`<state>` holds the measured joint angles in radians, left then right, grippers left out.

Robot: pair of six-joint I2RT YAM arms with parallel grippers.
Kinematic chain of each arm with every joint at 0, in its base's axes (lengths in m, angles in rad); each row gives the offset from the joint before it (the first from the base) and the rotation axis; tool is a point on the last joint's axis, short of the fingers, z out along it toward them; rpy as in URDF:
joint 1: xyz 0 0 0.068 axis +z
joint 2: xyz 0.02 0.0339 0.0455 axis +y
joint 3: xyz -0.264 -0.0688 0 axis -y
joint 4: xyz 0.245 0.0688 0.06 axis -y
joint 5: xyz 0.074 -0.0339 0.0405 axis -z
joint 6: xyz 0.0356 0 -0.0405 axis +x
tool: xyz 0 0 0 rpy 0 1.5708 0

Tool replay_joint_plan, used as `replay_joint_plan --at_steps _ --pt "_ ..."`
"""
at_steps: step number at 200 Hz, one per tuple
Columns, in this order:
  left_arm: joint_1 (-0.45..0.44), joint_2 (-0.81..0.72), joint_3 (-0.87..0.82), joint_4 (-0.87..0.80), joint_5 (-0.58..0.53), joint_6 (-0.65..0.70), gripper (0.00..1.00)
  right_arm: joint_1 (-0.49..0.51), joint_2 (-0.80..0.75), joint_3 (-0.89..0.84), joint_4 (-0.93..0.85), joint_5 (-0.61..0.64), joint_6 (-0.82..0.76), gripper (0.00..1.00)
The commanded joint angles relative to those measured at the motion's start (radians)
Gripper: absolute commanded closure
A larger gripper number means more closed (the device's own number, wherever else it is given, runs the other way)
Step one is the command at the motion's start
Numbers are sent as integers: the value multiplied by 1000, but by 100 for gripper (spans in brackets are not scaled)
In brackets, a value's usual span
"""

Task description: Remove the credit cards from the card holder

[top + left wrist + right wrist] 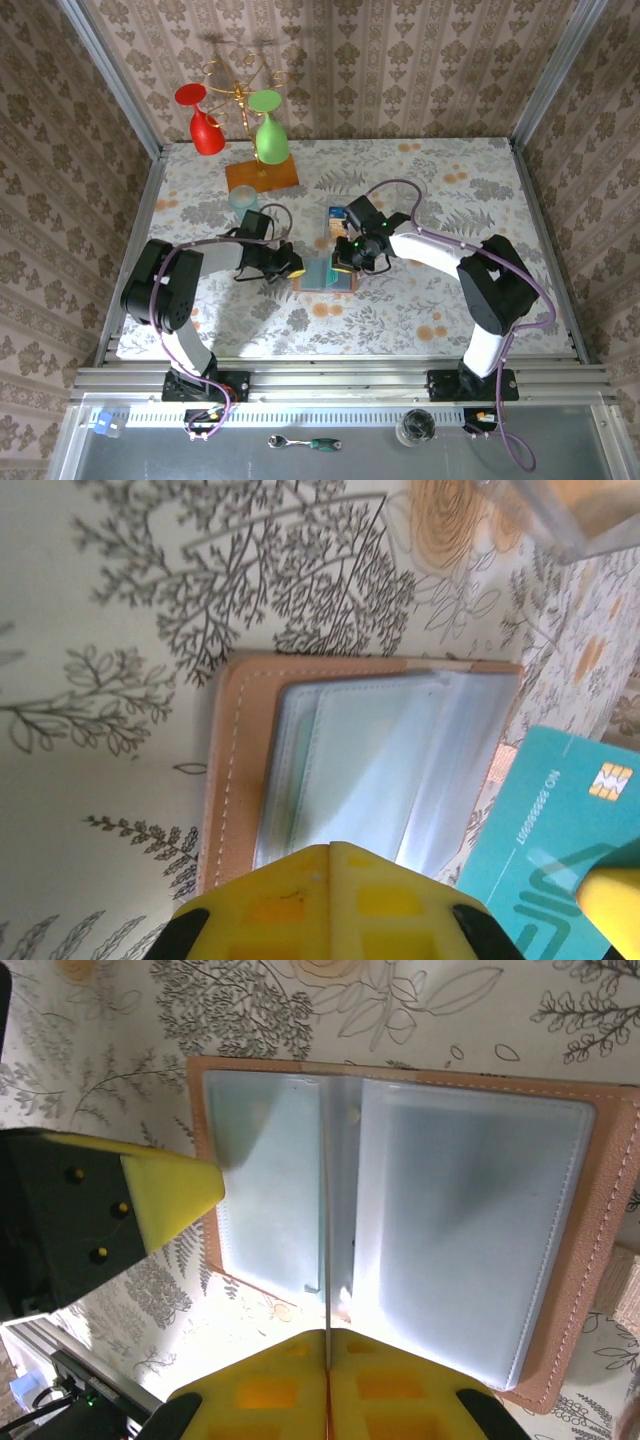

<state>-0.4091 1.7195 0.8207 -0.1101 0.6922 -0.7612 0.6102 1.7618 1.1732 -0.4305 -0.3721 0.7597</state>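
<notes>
Right wrist view has my right gripper [328, 1345] clamped on the thin edge of a teal card [327, 1210], held upright over the open card holder [605, 1260], which lies flat mid-table between both arms. My left gripper [331, 852] is closed tip to tip, moving at the holder's left edge. A blue card [337, 214] lies in a clear box just beyond the holder

teal card [545, 825], printed number "NO 8888…"
</notes>
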Motion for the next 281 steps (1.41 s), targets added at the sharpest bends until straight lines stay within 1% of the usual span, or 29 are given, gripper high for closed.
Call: replay_joint_plan --at_steps 1,25,50,60,101,128,154,182,230,281 --pt "14 -29 50 -62 4 34 95 -9 -21 -4 -43 -5 -123 92" --pt "28 -31 72 -92 5 47 94 -10 -19 25 -101 13 -308 94" --pt "42 -34 92 -108 10 51 94 -8 -9 78 -204 17 -567 96" --pt "45 -35 102 -114 12 56 94 -7 2 106 -250 24 -661 95" --pt "72 -50 111 -134 17 68 94 -7 41 225 -416 131 -1002 95" --pt "83 -55 110 -129 22 69 94 -7 69 312 -506 223 -1170 95" --pt "93 -62 112 -128 26 68 95 -14 99 382 -590 260 -1291 95" --pt "105 -64 121 -140 25 72 95 -28 132 426 -612 308 -1393 96" --pt "110 -64 123 -151 17 68 95 -81 217 546 -639 311 -1464 97" --pt "111 -62 126 -155 4 54 94 -134 304 690 -653 302 -1506 97"
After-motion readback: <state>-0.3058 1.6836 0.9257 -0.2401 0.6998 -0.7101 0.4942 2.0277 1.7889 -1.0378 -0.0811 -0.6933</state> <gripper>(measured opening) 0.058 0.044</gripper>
